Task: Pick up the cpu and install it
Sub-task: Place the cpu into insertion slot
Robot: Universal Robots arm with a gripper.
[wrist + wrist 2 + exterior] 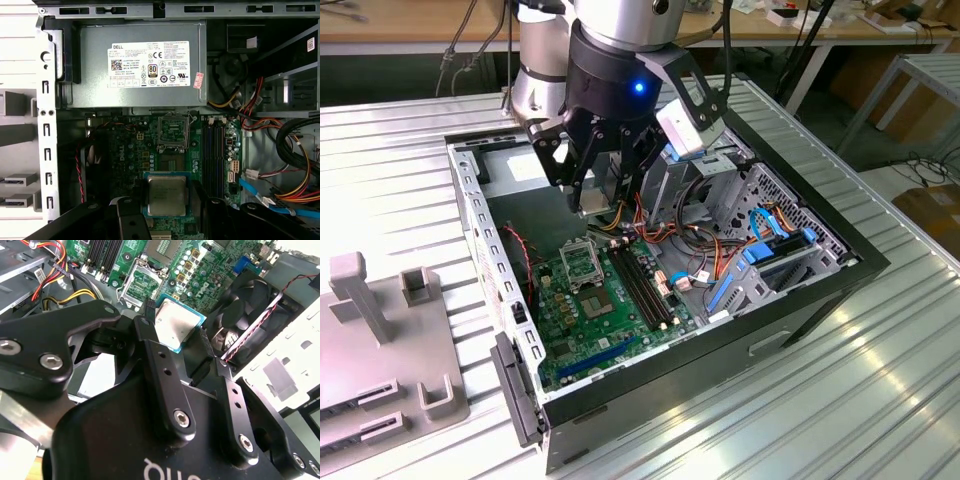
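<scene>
**Cpu picked and in my grip; socket not yet filled.**

The open computer case lies on the ribbed table. In the exterior view I hang over its far left part, near the grey power supply box. On the green board the socket stands bare, with nothing seated in it. So I judge the pick done and the install left to do. My gripper is drawn narrow, its fingers pressed against opposite edges of the cpu. I carry the cpu flat, silver face toward my wrist, above the board. In the first wrist view it sits clear of the socket, on the side away from the power supply box.
</scene>
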